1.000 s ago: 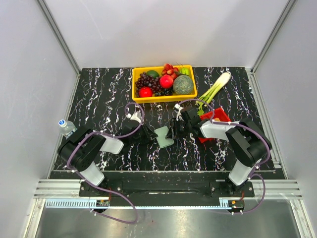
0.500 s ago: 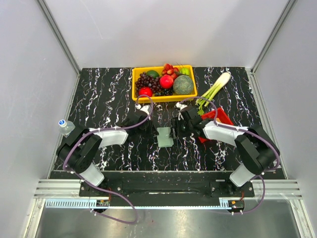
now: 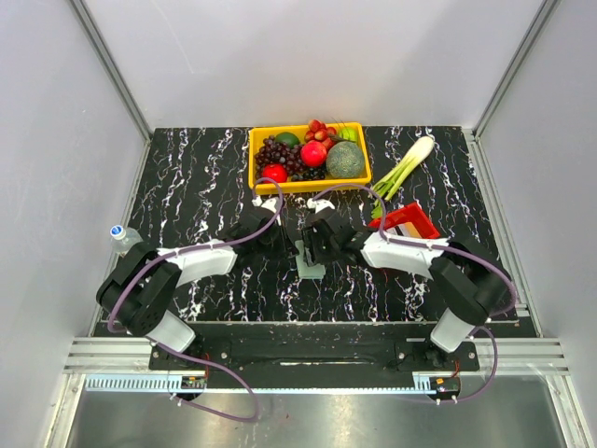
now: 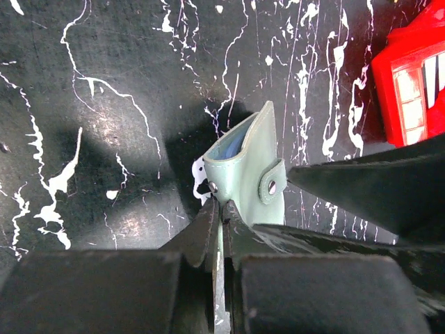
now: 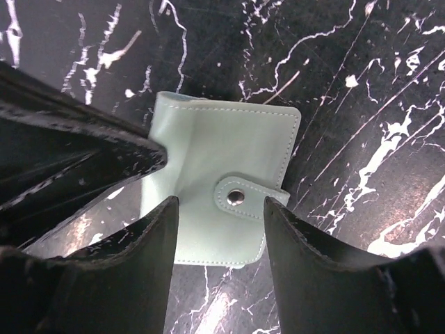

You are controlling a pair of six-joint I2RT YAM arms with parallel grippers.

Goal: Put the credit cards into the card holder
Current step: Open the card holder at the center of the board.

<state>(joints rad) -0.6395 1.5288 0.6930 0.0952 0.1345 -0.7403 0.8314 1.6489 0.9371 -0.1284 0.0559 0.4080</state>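
Directly under the right hand [image 5: 219,207], fingers parted, sits the card holder [image 5: 224,156].

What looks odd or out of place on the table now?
The card holder, pinched at its edge by the left gripper, has its snap tab fastened. This is odd, since cards must go in. The cards look to be in the red basket.

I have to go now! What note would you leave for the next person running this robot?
The left tool is shut, pinching one edge of the card holder.
The right tool is open, with a finger on either side of the card holder and not gripping it.
The snap strap looks fastened.
The credit cards look to be in the red basket.
Done: card holder grasped.
Left: open it, get the cards, slide them in.
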